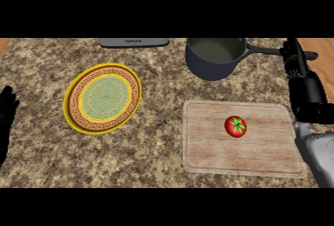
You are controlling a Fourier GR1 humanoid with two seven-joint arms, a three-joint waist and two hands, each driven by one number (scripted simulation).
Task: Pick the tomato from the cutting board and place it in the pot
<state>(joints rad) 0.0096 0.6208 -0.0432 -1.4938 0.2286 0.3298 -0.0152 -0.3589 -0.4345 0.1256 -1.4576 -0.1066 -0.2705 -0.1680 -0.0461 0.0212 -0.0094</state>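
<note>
On the pale wooden cutting board [243, 138] lies the red tomato with green stalk [235, 126], untouched. Beside the dark grey metal pot [216, 58], the right robot hand [297, 59] extends straight-fingered, holding nothing. Left robot hand [7, 106] rests open at the speckled worktop [157, 145] edge.

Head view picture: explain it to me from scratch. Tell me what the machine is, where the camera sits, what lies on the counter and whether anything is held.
The camera looks steeply down from a humanoid robot's head at a kitchen counter. The right hand, black on a grey forearm, stretches up the right edge near the pot's handle, holding nothing. The left hand rests open at the left edge. On the counter are a dark pot, a yellow patterned plate, and a wooden cutting board with a red tomato on it. A grey object lies at the top edge.
</note>
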